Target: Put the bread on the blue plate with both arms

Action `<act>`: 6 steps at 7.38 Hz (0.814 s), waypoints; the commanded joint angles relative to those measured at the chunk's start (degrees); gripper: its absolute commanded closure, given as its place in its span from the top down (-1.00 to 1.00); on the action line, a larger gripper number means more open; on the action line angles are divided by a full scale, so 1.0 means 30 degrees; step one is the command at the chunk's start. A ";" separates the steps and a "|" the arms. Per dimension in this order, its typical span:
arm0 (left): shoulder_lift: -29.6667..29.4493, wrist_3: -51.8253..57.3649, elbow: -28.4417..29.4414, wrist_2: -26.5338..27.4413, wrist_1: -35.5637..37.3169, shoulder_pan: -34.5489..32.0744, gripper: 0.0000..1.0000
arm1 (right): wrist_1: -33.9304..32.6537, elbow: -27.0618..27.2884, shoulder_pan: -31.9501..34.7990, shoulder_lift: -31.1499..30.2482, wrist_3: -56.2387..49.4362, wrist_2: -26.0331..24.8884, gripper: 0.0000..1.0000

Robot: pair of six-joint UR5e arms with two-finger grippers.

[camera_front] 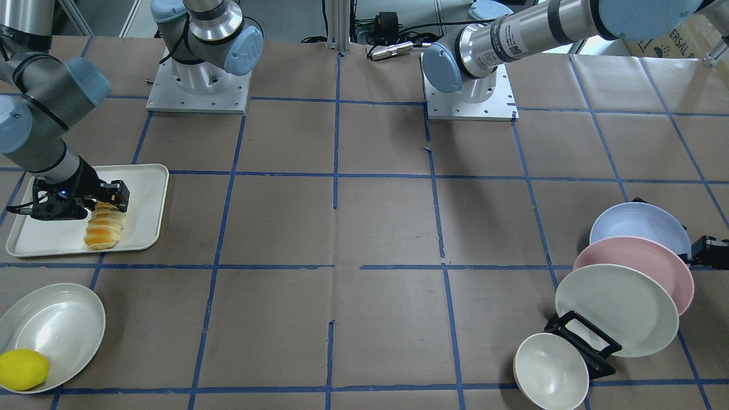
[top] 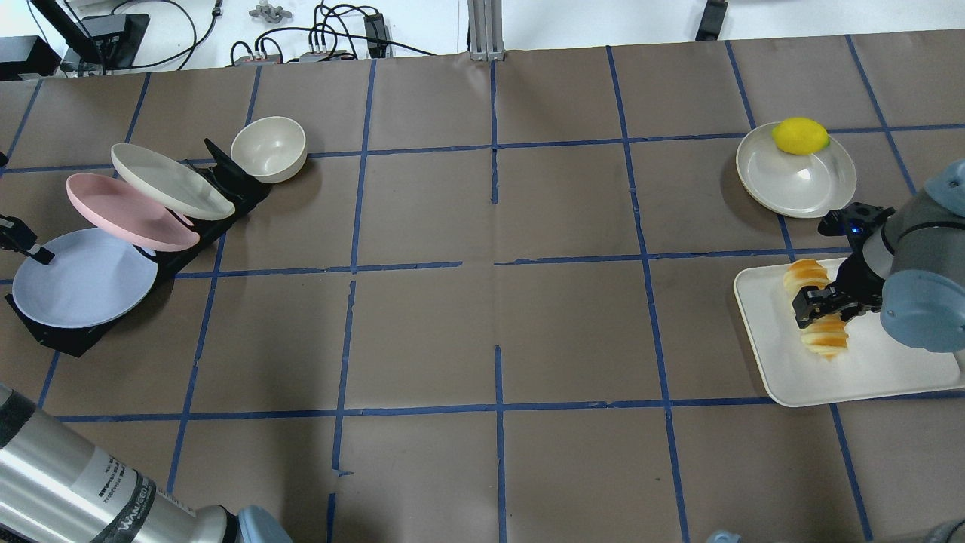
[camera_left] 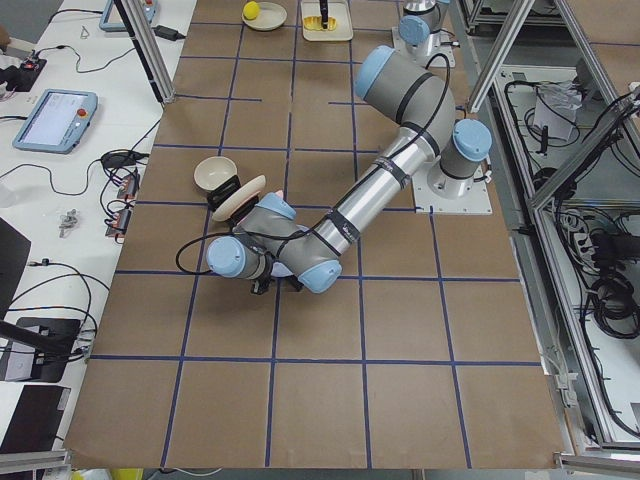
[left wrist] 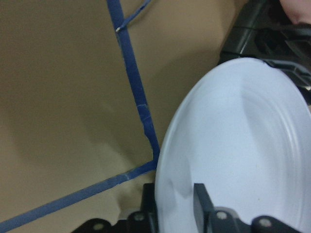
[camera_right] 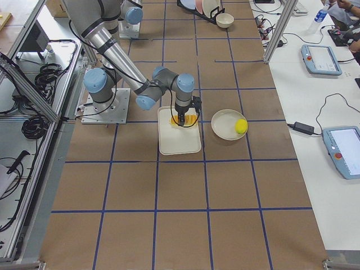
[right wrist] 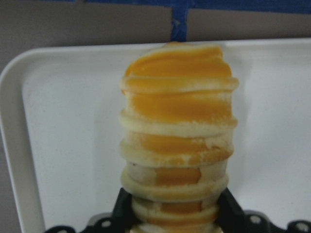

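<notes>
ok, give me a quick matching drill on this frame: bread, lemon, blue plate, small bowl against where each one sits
Things:
1. bread
2. lemon
3. blue plate
4. small bowl

Places:
A. at one end of the black rack, rim between the left pincer fingers
B. on the white tray, between the right pincer fingers
C. beside the rack's other end
D. at the edge of the cream plate

Pairs: 1-B, 2-D, 3-A, 4-C
</notes>
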 commanded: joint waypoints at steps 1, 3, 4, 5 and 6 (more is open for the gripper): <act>0.0206 0.0052 0.0234 0.0028 -0.0057 -0.0002 -0.85 | 0.0002 -0.0005 0.0015 -0.0035 0.0062 0.0012 -0.88; 0.0847 0.0139 0.0323 0.0522 -0.0233 -0.0002 -0.85 | 0.0002 -0.0004 0.0015 -0.0065 0.0033 0.0100 -0.88; 0.1374 0.0778 0.0294 0.0672 -0.0234 0.0231 -0.85 | 0.0002 -0.0034 0.0044 -0.0239 0.0004 0.0130 -0.89; 0.1669 0.0901 0.0207 0.0673 -0.0408 0.0349 -0.85 | 0.0031 -0.0034 0.0102 -0.0966 0.0003 0.0159 -0.89; 0.2311 0.1105 0.0264 0.0905 -0.1077 0.0495 -0.85 | 0.0350 -0.0092 0.0132 -0.2307 -0.0026 0.0130 -0.88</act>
